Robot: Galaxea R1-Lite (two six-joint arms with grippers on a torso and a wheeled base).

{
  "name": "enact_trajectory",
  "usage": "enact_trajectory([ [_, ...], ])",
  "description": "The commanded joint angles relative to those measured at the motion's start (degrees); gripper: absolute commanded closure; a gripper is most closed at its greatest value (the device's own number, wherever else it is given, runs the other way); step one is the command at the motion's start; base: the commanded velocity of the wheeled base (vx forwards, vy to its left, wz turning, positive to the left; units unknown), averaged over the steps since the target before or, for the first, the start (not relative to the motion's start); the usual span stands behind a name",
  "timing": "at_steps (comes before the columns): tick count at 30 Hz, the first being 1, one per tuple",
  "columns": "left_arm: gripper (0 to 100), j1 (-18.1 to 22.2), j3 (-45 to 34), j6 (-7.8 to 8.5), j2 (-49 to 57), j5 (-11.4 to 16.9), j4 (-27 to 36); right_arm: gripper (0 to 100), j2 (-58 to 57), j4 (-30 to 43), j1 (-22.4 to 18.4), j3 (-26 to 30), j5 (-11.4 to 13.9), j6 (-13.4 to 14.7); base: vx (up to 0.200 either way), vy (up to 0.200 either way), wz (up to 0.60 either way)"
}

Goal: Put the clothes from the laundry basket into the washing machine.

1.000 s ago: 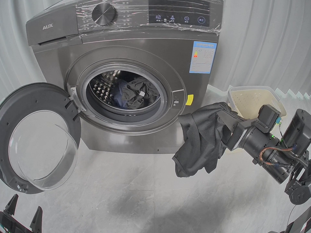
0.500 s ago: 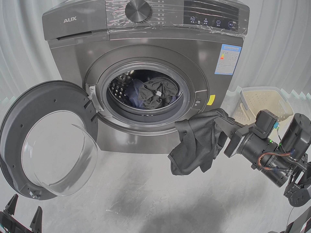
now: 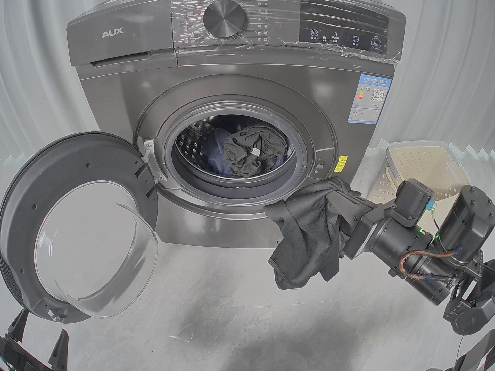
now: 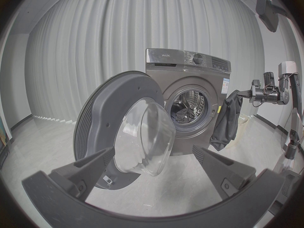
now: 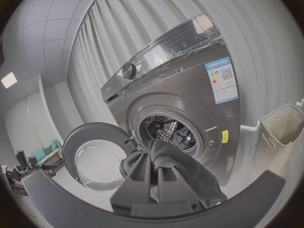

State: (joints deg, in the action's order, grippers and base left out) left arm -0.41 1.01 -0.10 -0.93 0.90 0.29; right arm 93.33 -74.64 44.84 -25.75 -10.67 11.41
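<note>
Right gripper (image 5: 154, 163): 2 fingers clamped on a black garment (image 3: 308, 233), which is draped over the fingertips and hangs below them, clear of the floor. The washing machine (image 3: 232, 78) is seen ahead of the fingers, its door (image 3: 77, 217) swung wide open. The drum opening lies just beyond the held cloth. Dark clothes (image 3: 252, 150) are noted inside the drum. The laundry basket (image 3: 425, 163) stands off to the right of the fingers, beside the machine. Left gripper (image 4: 153, 149): 2 fingers spread apart, with the open door in front of them.
</note>
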Motion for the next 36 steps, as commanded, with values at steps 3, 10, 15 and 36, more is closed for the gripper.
enact_trajectory([
  [3, 0, 0.1, -0.8, 0.1, 0.9, 0.1, 0.0, 100, 2.2, -0.5, 1.8, -2.3, -0.1, -0.3, 0.0, 0.0, 0.0],
  [10, 0, 0.2, -0.9, 0.19, 0.9, -0.3, 0.0, 100, 3.6, -0.6, 3.2, -4.4, -0.2, -0.2, 0.0, 0.0, 0.0],
  [15, 0, 0.2, -0.9, 1.5, 0.9, 0.6, -0.3, 100, 5.6, -1.3, 4.5, -6.8, -0.9, 0.3, 0.0, 0.0, 0.0],
  [36, 0, -2.1, 11.9, 9.68, -41.5, 29.2, -18.0, 100, 12.0, -8.3, 4.7, -16.3, -1.1, 0.5, 0.0, 0.0, 0.0],
])
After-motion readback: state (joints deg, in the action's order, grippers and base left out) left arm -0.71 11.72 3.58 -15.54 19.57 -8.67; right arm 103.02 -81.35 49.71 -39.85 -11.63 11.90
